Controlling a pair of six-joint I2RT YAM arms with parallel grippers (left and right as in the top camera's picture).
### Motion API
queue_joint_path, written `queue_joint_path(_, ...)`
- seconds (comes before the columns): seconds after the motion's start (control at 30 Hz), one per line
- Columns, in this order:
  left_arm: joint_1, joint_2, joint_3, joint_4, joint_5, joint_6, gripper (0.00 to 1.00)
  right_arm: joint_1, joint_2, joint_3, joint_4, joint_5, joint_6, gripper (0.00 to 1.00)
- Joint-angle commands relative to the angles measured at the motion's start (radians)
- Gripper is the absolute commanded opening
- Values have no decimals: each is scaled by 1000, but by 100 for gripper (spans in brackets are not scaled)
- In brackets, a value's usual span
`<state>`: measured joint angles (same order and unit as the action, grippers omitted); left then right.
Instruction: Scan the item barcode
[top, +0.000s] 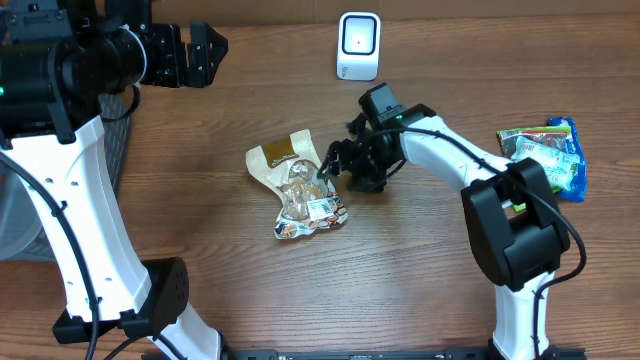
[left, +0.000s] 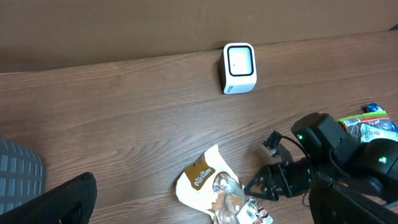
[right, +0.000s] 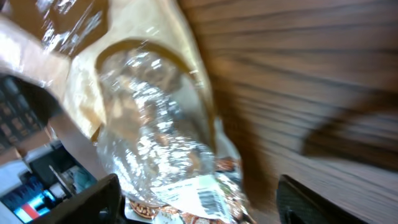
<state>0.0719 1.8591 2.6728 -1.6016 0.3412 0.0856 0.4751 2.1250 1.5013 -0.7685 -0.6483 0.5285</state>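
Two risks stand out, and both come from the bag (top: 295, 190). It lies flat on the table (top: 200, 240), well apart from the scanner (top: 358, 45), with its label (right: 200, 198) facing up near the lower end. The right gripper (top: 328, 165) hovers at the bag's right edge with its jaws apart. The right wrist view shows both fingers wide of the film and nothing clamped. The left gripper (top: 200, 52) hangs far off at the upper left, jaws wide apart and empty.

First, the grasp. The film looks thin, glossy and crinkled, so if you close on a loose fold it will likely slide out on the way up. If you come down too low, the fingertips will probably scrape the wood instead of getting under the edge. Watch where you pinch, too: a finger across the label hides the bars from the scanner.

Second, the presentation. A soft bag held by one edge tends to droop and twist, so the label may fold away or turn from the scanner's window. The shiny wrinkles over the print could also throw glare and spoil the read. Hold it taut and square to the window.

Mind the scanner as well. It looks light and stands free, so a forearm swinging in close could knock it over. The packets (top: 548, 155) by the right arm's elbow are far enough away not to matter.
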Motion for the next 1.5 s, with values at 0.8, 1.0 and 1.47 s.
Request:
queue_joint_path(0.8,-3,6,6,1,14,19,100,245,-80,0,36,44,47,77)
queue_joint_path(1.0,-3,6,6,1,14,19,100,168,-127,0,-21,44,-23,77)
queue_joint_path(1.47,-3,6,6,1,14,19,100,40,-211,0,27,120,-438,89)
